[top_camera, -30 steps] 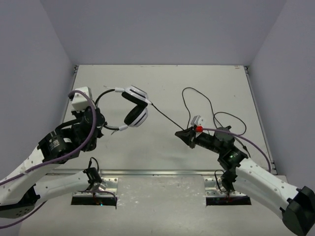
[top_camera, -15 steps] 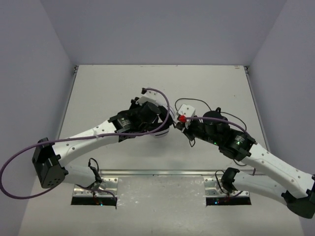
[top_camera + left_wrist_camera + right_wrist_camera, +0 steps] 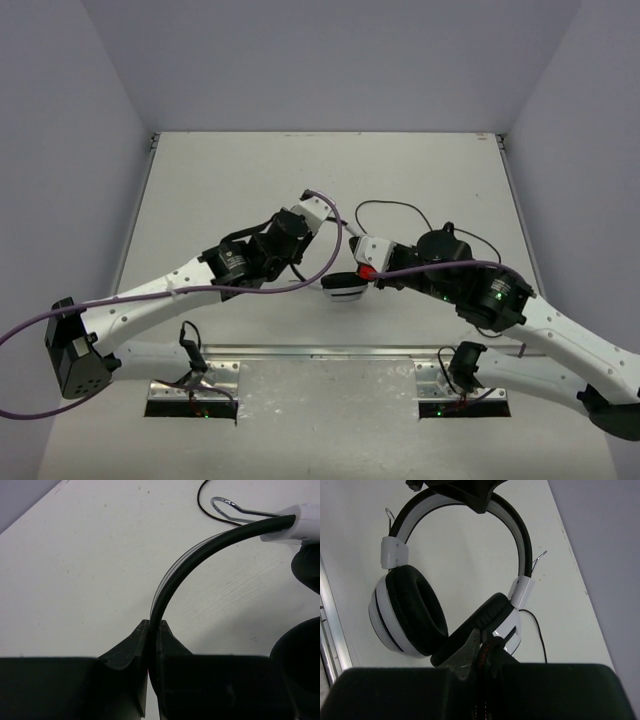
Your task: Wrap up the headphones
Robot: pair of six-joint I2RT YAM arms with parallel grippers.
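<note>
The headphones (image 3: 407, 612) hang in the air by their black headband (image 3: 200, 555), with two white earcups with black pads below it. My left gripper (image 3: 152, 627) is shut on the headband; in the right wrist view it shows at the top (image 3: 465, 490). My right gripper (image 3: 485, 647) is shut on a braided black-and-red stretch of the cable right at the near earcup (image 3: 507, 622). In the top view one white earcup (image 3: 343, 285) shows between the left gripper (image 3: 318, 252) and the right gripper (image 3: 353, 272). The thin black cable (image 3: 400, 205) trails behind on the table.
The white table (image 3: 230, 170) is walled at the back and both sides. A metal rail (image 3: 320, 352) runs along its near edge. Purple robot cables (image 3: 300, 280) loop off both arms near the middle.
The left arm carried the headphones from the back left to the middle and the right arm closed in on them. In the last half second the earcup came further into view between the grippers.
</note>
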